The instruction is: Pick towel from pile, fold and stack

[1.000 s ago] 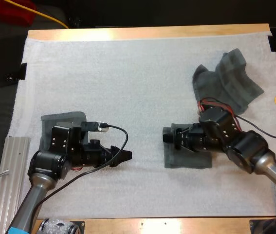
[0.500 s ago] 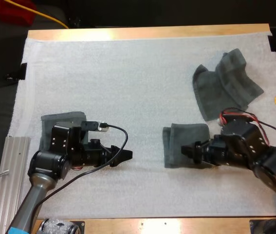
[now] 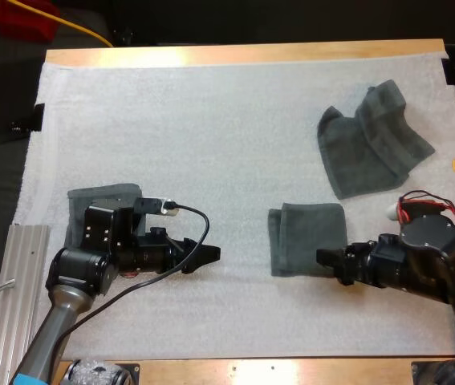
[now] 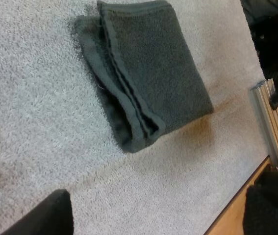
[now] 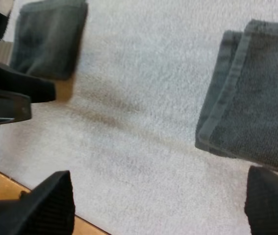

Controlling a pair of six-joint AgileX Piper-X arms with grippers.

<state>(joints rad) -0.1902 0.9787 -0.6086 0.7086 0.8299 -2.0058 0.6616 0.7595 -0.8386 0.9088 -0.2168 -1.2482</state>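
Note:
A folded dark grey-green towel [image 3: 307,238] lies flat on the white mat, right of centre. My right gripper [image 3: 329,258] hovers at its near right corner, open and holding nothing; its fingers [image 5: 45,205] stand wide apart short of the towel's edge [image 5: 256,107]. A crumpled towel [image 3: 374,138] lies at the far right. Another folded towel [image 3: 103,204] sits at the left, partly hidden under my left arm. My left gripper [image 3: 207,257] points right over bare mat, open; between its fingers [image 4: 40,215] the middle folded towel [image 4: 143,73] lies some way ahead.
A ribbed metal rail [image 3: 10,297] lies along the mat's left side beside my left arm. The wooden table edge [image 3: 243,54] runs along the far side. Bare mat [image 3: 211,144] spreads between the two arms.
My right arm has drawn back to the right and nearer, off the middle folded towel, which now lies uncovered. My left arm has barely moved.

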